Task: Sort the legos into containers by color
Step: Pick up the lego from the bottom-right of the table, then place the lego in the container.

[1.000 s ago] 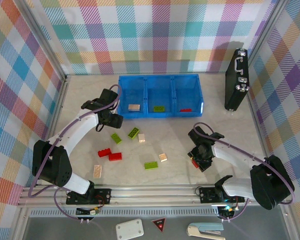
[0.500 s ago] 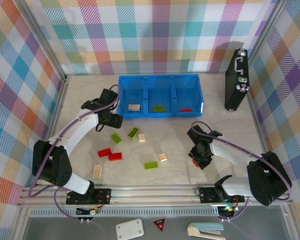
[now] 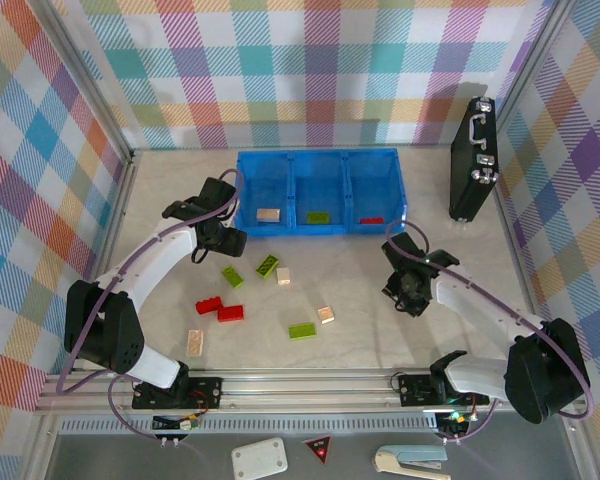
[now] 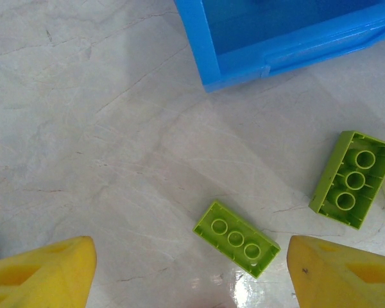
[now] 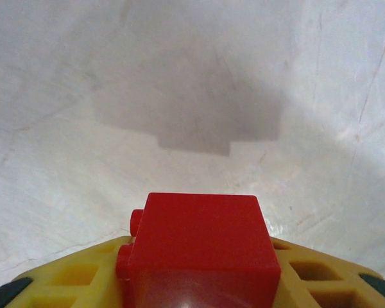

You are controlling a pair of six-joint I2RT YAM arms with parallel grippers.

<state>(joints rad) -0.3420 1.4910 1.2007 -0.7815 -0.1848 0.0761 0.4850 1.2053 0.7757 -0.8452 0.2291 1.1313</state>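
Right jaws clenched on red lego (image 5: 202, 240), raised off desk (image 3: 360, 290) and carried nearer blue tray (image 3: 280, 230) within last second; red compartment next. Left jaws released, above green legos (image 4: 236, 239).

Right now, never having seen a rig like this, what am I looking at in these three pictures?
Two robot arms are bolted at a table's near edge. The overhead picture looks down on both. The other two come from a camera on each wrist, looking past its own yellow fingers. The table carries a blue tray with three compartments holding sorted bricks. Loose bricks lie in front of it, and a black case stands at the right. The left claw is open above a green brick. The right claw pinches a red brick.
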